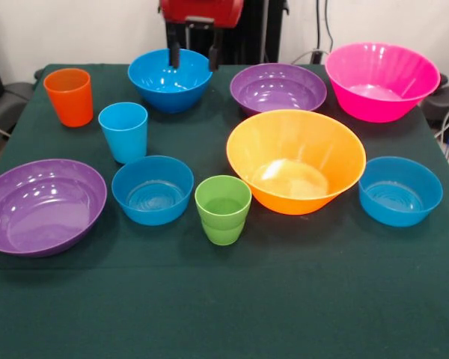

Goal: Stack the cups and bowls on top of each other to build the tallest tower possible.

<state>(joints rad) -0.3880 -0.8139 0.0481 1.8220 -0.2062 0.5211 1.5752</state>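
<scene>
gripper (194,50) open, empty, fingers well above far blue bowl | bowl sits right below it | nothing stacked yet, so probably a straight drop to grab

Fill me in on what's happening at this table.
Nothing is stacked yet. The gripper hangs open above the far blue bowl, holding nothing. Every piece stands apart and upright on the green table: the orange cup, light blue cup, green cup, two purple bowls, the pink bowl, the big orange bowl, and two more blue bowls.
</scene>
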